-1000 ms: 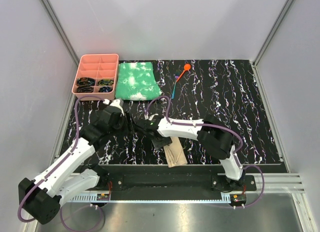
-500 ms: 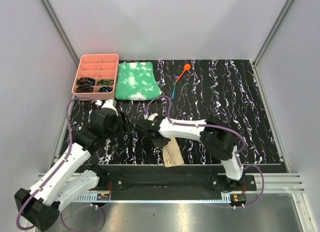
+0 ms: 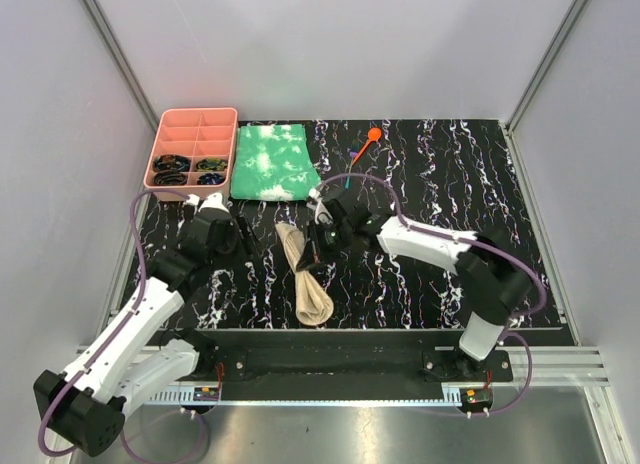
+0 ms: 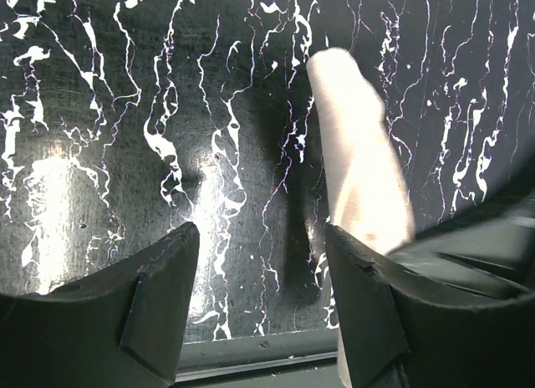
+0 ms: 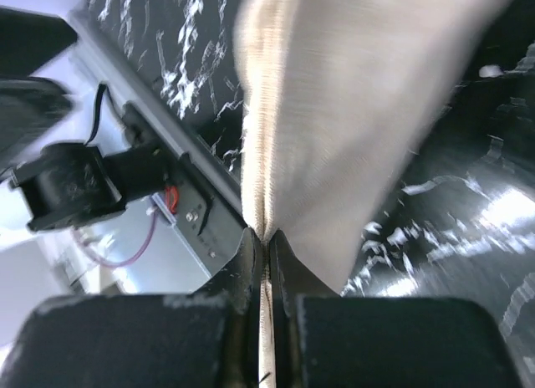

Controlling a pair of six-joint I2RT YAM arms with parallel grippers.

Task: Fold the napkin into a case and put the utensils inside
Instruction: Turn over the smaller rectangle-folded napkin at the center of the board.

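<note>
Napkin [image 3: 306, 276]: tan cloth, folded into a long narrow strip. It lies on the black white-veined worktop [image 3: 450, 184], left of centre. The near end sits close to the front edge. The far end points toward the green cloth. Right wrist view: napkin [image 5: 351, 112] fills the frame, with a folded edge running straight into the right jaws. Right jaws are pressed together, pinching the napkin near its middle, cloth squeezed flat between them. Cannot tell how far that part is off the worktop.

Left wrist view: napkin [image 4: 355, 162] shows as a pale strip just beside the right-hand finger [image 4: 376, 321]. Cannot tell whether it touches it. Left jaws are spread wide with nothing between them, only bare worktop below. Top view puts them just left of the napkin's far end. Right arm [image 3: 430, 246] reaches in from the right, left arm [image 3: 150, 304] from the near left.

Utensils: orange spoon [image 3: 372, 136] lies near the back edge, round head farthest away. The slim blue one [image 3: 347, 181] lies just nearer, lined up with the spoon's handle. Both are on the worktop, well apart from the napkin, right of the green cloth.

Green-and-white mottled cloth [image 3: 272, 162] lies flat at back left. Its left edge is right beside the pink divided tray [image 3: 233, 149]. The tray's four near compartments hold dark items [image 3: 172, 164], too small to tell what.
</note>
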